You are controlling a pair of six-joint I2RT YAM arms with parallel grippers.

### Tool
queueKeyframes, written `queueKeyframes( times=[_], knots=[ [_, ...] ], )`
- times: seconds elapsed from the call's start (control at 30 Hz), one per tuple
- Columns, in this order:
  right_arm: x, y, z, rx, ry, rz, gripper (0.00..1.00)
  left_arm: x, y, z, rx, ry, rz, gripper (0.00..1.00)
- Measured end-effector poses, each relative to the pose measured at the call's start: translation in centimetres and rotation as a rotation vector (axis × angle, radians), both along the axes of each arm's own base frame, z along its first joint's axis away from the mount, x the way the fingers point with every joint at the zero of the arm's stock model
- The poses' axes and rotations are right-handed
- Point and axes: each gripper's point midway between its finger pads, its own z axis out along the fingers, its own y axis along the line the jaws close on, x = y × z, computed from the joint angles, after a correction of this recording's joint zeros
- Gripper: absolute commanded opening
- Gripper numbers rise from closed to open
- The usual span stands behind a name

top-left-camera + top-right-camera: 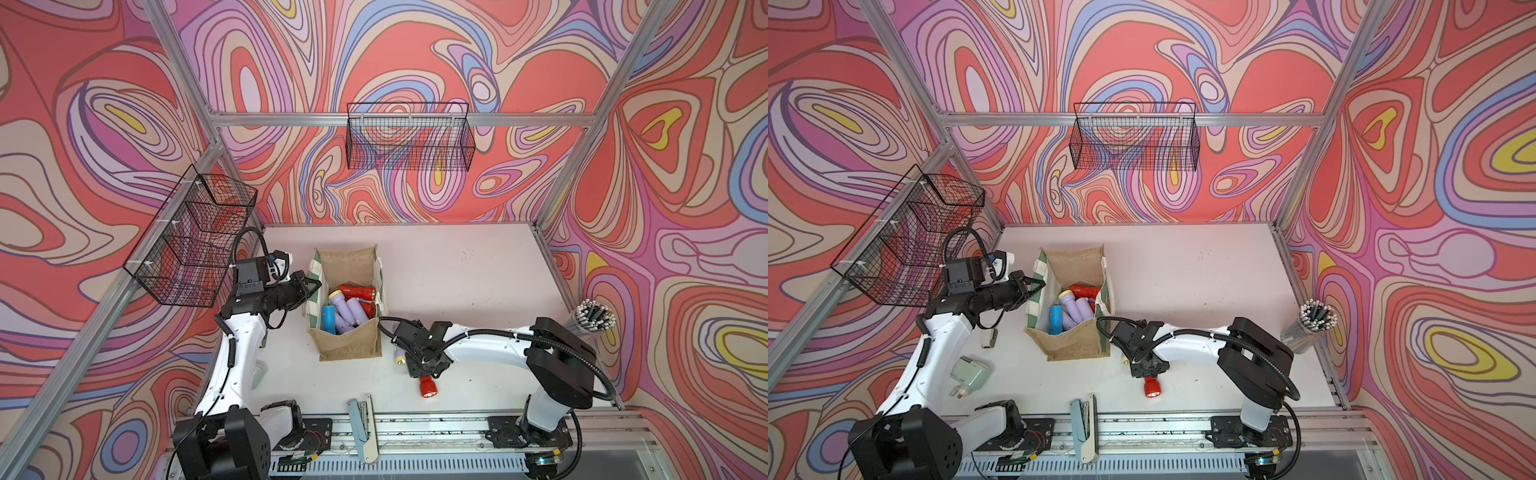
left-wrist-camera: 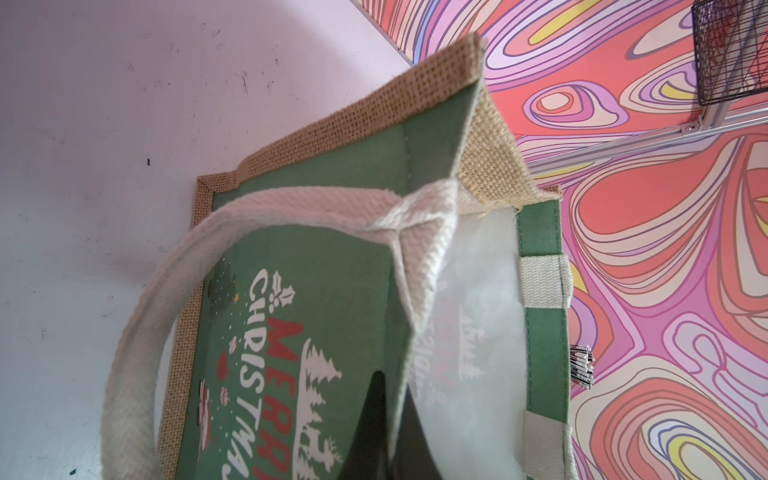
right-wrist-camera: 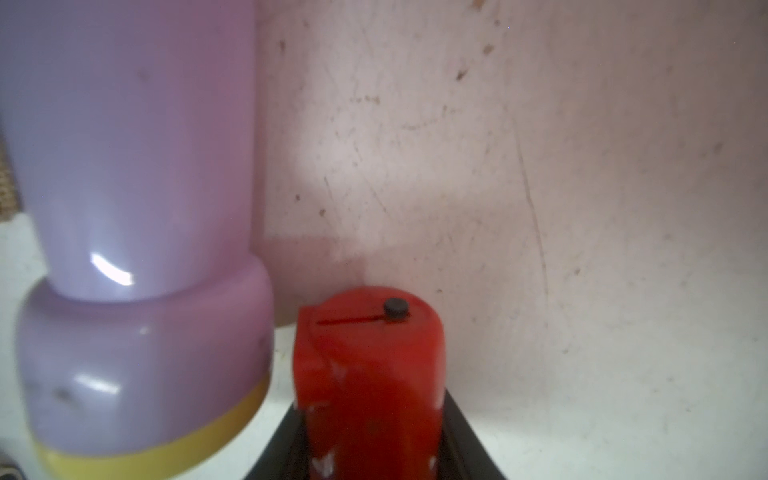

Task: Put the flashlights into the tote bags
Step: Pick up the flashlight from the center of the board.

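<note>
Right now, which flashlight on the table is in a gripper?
The red flashlight, between the right gripper's jaws; the lilac flashlight beside it lies outside them.

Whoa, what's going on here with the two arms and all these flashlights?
A two-armed robot is packing flashlights into a jute tote bag. Its left hand pinches the bag's rim, holding it open; several flashlights already lie inside. The right hand is down at the table, jaws against both sides of a red flashlight that lies there, not yet lifted. A lilac flashlight lies right beside it, not yet packed.
</note>
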Motion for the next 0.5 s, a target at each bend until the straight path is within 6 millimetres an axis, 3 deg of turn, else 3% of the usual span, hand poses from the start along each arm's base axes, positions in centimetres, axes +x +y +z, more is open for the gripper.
queueKeyframes(
  times=[0.33,0.5],
  knots=[
    [1.6,-1.2,-0.1,-0.015,-0.032,-0.047,0.31,0.0,0.0,0.0,0.0,0.001,0.0,0.0],
    [3.0,-4.0,0.0,-0.036,-0.052,-0.121,0.31,0.0,0.0,0.0,0.0,0.001,0.0,0.0]
  ],
)
